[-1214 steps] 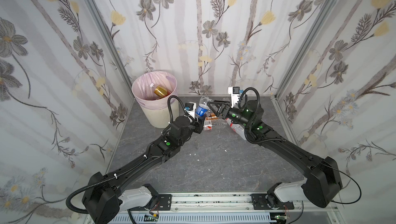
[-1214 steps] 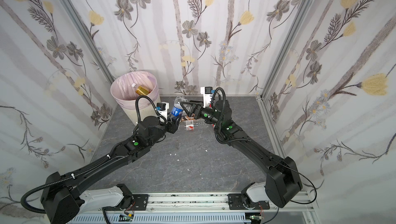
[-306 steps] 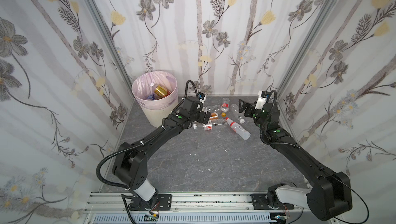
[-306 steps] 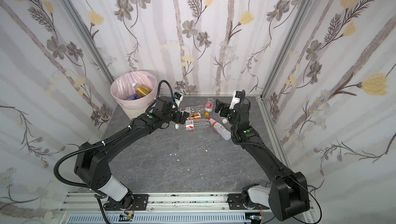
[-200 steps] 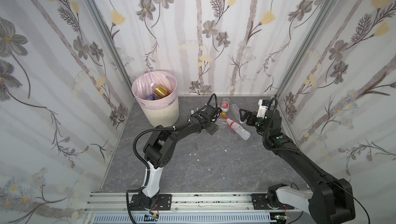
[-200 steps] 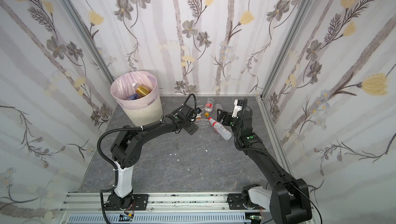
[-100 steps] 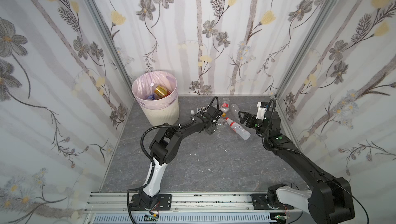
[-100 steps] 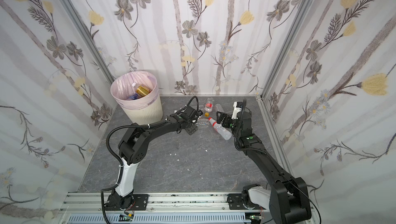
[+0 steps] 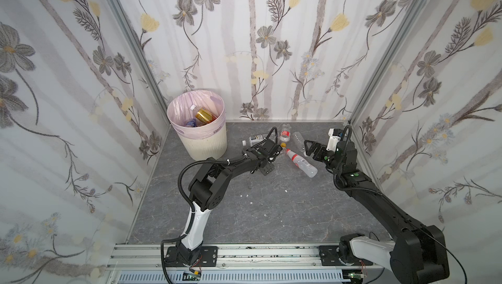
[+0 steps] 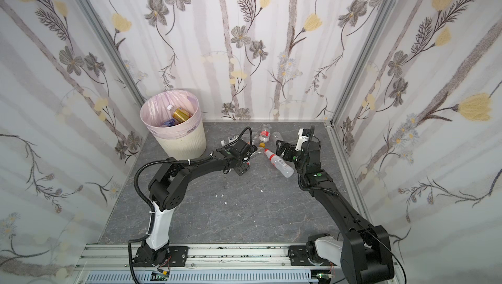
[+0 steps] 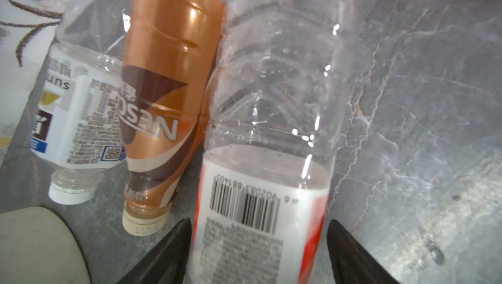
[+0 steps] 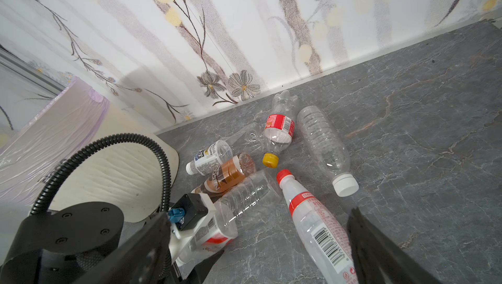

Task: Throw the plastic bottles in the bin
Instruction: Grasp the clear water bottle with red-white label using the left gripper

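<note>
Several plastic bottles lie near the back wall. My left gripper (image 11: 259, 221) is open, its jaws close on either side of a clear bottle with a red-and-white label (image 11: 271, 106), which lies on the floor. Beside it are a brown bottle (image 11: 165, 79) and a white-labelled bottle (image 11: 78, 117). My right gripper (image 12: 256, 213) hangs open over a red-capped white bottle (image 12: 312, 214), seen in both top views (image 9: 301, 161) (image 10: 279, 164). The bin (image 9: 206, 144) stands at the back left with bottles inside, one of them gold (image 9: 205, 115).
A yellow-capped bottle with a red label (image 12: 279, 128) and a clear white-capped bottle (image 12: 323, 144) lie by the back wall. Flowered walls close in three sides. The left arm's hose (image 12: 108, 144) loops beside the bin. White crumbs (image 9: 245, 195) dot the grey floor.
The left gripper has reached from beside the bin into the bottle pile and its jaws have widened round the clear bottle. The right gripper has edged toward the red-capped bottle.
</note>
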